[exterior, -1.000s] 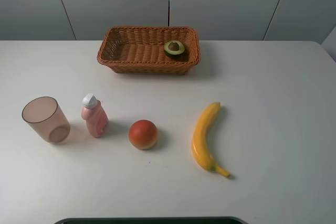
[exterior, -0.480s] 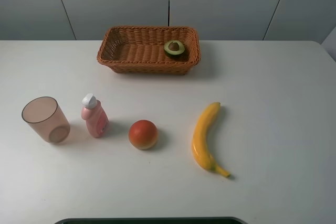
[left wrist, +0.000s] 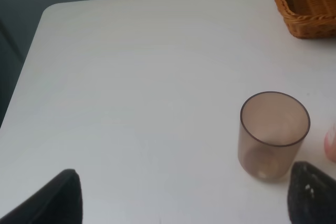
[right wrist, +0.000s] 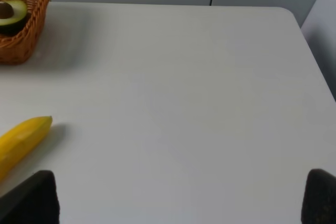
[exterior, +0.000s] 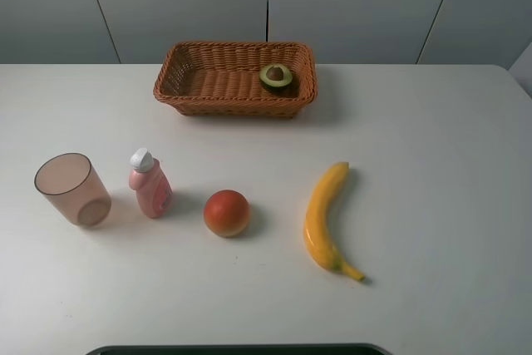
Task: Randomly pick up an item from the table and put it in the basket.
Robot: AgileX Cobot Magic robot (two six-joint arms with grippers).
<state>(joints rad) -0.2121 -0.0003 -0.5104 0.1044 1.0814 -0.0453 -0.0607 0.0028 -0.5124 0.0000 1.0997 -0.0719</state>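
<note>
Nothing on the white table has shifted since the frame a second ago: every object sits where it did, and neither arm appears in the high view. From left to right across the lower half of that view stand a translucent brown cup, a small pink bottle with a white cap, leaning slightly, a round red-orange fruit and a long yellow banana lying right of centre, each apart from its neighbour. At upper centre, against the far edge, sits the brown wicker basket. The halved avocado rests inside it at the right end, cut face up and tilted toward the camera: dark green skin, yellow-green flesh, 1 round brown pit in the middle.

In the left wrist view the left gripper shows 2 dark fingertips at the lower corners, spread wide with bare table between them; the cup sits just beside the right-hand tip and a corner of the basket shows at upper right. In the right wrist view the right gripper likewise has its fingertips wide apart at the lower corners, holding nothing, with the banana tip at lower left and the avocado in the basket at upper left
</note>
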